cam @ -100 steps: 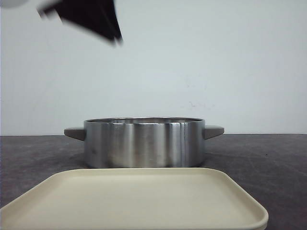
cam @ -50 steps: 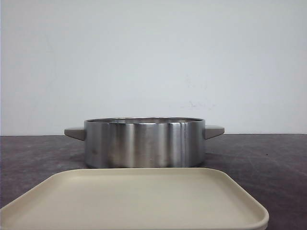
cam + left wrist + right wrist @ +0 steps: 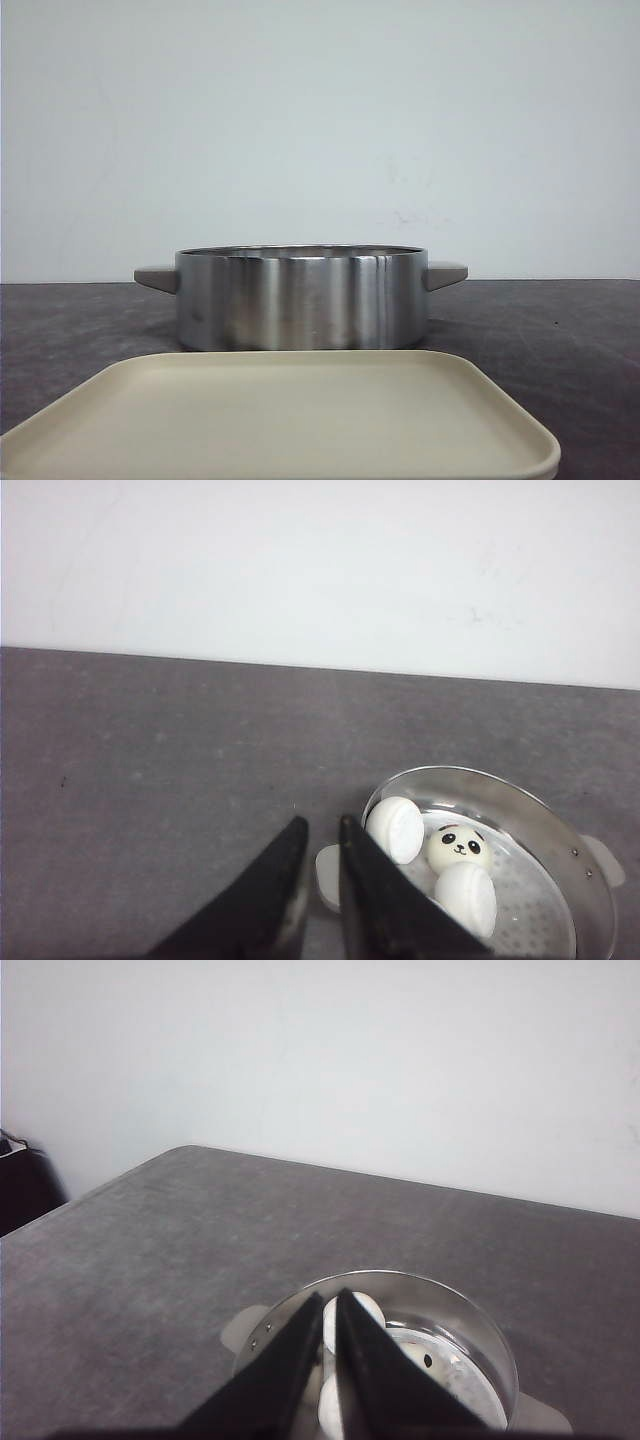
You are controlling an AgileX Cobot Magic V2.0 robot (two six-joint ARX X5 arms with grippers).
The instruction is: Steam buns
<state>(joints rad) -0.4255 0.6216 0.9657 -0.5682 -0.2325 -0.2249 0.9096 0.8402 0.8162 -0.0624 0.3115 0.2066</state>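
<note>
A steel pot [image 3: 300, 298] with grey handles stands mid-table; from the front its wall hides what is inside. In the left wrist view the pot [image 3: 560, 830] holds three visible buns: one on its side [image 3: 395, 830], one showing its panda face [image 3: 459, 847], and one on its side [image 3: 467, 898]. My left gripper [image 3: 320, 823] is high above the pot's handle [image 3: 327, 875], jaws nearly together and empty. My right gripper [image 3: 331, 1295] is held up short of the pot [image 3: 480, 1325], jaws together and empty, hiding most of the buns [image 3: 366, 1309].
A beige tray [image 3: 300, 420] lies bare in front of the pot, at the near table edge. Dark grey tabletop [image 3: 560, 330] surrounds both. A white wall stands behind. A dark object [image 3: 20, 1195] sits off the table's side.
Earlier a blurred black gripper showed at the top left of the front view. It has left that view. The pot and tray have not moved.
</note>
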